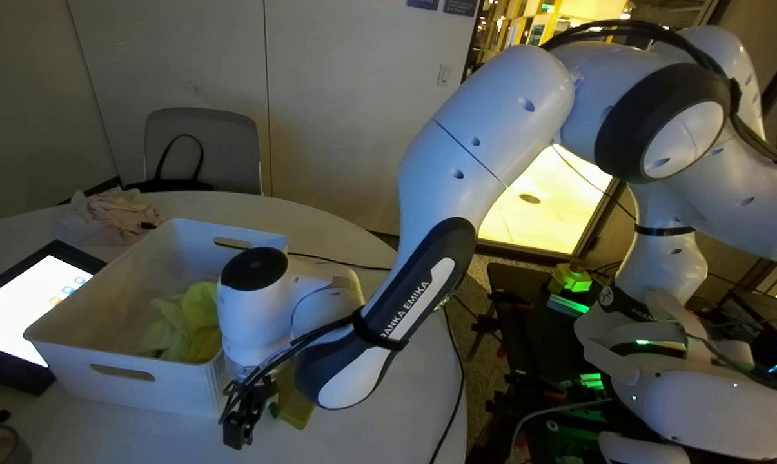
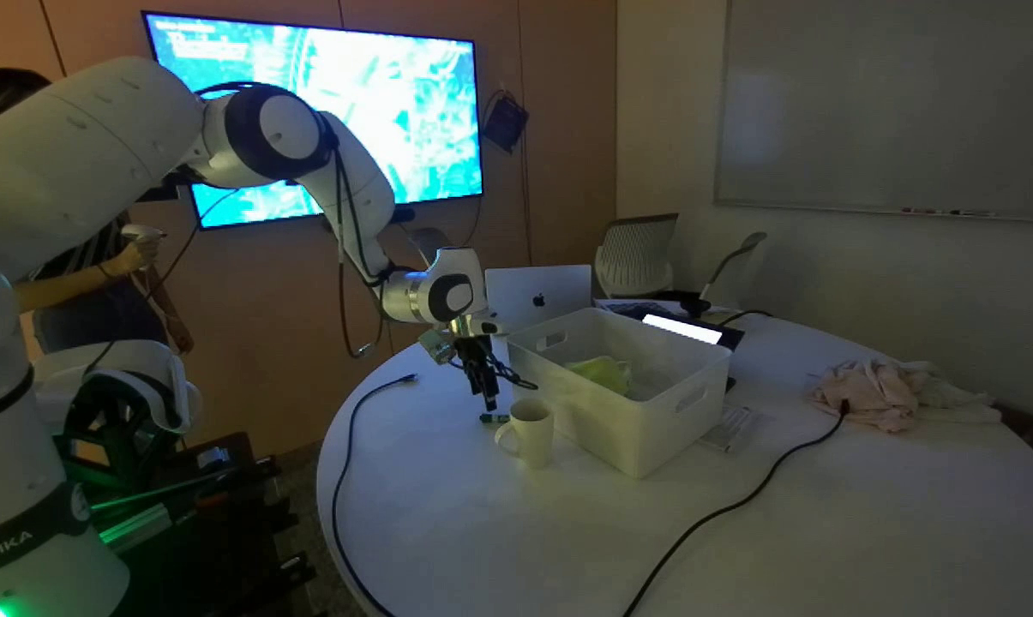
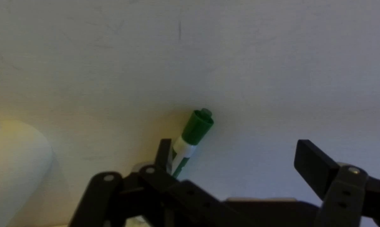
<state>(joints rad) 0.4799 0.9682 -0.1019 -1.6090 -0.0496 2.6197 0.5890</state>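
Observation:
My gripper (image 3: 234, 151) is open, pointing down just above the white table, with nothing between its fingers. It also shows in both exterior views (image 1: 238, 433) (image 2: 485, 394). A green-capped white marker (image 3: 194, 130) lies on the table close to the left finger in the wrist view. That finger hides its lower part; I cannot tell whether they touch. The marker shows in an exterior view (image 2: 494, 418) below the fingertips. A white mug (image 2: 533, 435) stands upright beside it. A white rounded shape, likely the mug (image 3: 16, 170), is at the wrist view's left edge.
A white bin (image 1: 149, 393) (image 2: 589, 428) stands beside the gripper, with yellow-green cloth (image 1: 191, 322) (image 2: 603, 374) inside. A laptop (image 2: 537, 296), a lit tablet (image 1: 27, 303), a pinkish cloth (image 1: 117, 216) (image 2: 876, 394), a tape roll (image 1: 0, 444) and a black cable (image 2: 743, 493) are on the table.

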